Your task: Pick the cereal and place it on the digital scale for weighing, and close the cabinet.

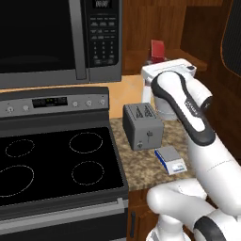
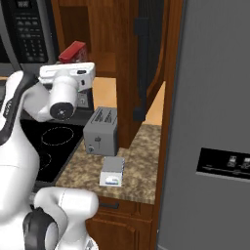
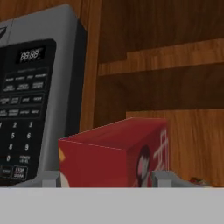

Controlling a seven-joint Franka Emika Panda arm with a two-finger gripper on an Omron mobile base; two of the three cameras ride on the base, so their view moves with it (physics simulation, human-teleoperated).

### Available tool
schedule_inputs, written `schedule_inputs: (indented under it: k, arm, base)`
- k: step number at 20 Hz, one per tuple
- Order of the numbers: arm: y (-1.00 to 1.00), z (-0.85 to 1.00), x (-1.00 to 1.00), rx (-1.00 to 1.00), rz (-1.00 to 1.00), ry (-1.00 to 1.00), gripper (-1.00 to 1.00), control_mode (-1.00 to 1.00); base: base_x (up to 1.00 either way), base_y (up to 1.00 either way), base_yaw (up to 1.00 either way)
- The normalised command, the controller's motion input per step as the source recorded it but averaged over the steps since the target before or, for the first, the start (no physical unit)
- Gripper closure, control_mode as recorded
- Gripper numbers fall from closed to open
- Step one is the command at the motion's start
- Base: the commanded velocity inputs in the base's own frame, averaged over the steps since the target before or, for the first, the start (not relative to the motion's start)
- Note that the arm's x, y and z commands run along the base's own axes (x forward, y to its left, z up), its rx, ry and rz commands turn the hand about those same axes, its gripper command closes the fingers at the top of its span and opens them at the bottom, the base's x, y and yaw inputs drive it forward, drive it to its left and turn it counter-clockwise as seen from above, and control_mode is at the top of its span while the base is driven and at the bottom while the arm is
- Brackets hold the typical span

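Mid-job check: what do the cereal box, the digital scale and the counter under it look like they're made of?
The cereal: looks like printed cardboard, flat matte red faces with crisp folded edges. The digital scale: probably smooth plastic, a thin white slab with blue edges; finish hard to judge. The counter: looks like polished stone, speckled brown granite pattern.

The cereal point(image 3: 111, 153) is a red box standing between the 2 fingers point(image 3: 164, 178), one grey tip low on each side of it and close against its lower corners; actual contact cannot be told. Its nearer red face carries a yellow mark, and its side panel shows a dark figure with white lettering. Beyond the left tip stands the microwave point(image 3: 41, 87), its black keypad and small display facing this way. Behind and above the box are the brown wooden panels of the cabinet point(image 3: 162, 65).
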Motion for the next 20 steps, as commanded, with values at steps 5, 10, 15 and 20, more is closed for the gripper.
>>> schedule_inputs:
  k: [5, 10, 15, 20]
  arm:
    - [-0.01, 0.12, -1.00, 0.00, -0.20, 0.26, 1.00, -1.00]
    - [-0.23, 0.00, -0.76, 0.00, -0.16, 0.17, 1.00, -1.00]
    - [-0.24, 0.00, -0.12, 0.01, -0.17, 0.32, 1.00, -1.00]
    - [-0.39, -0.19, 0.00, 0.04, -0.10, 0.29, 1.00, -1.00]
  base:
    - [0.00, 0.00, 0.00]
    - [0.00, 0.00, 0.00]
    - [0.00, 0.00, 0.00]
    - [0.00, 0.00, 0.00]
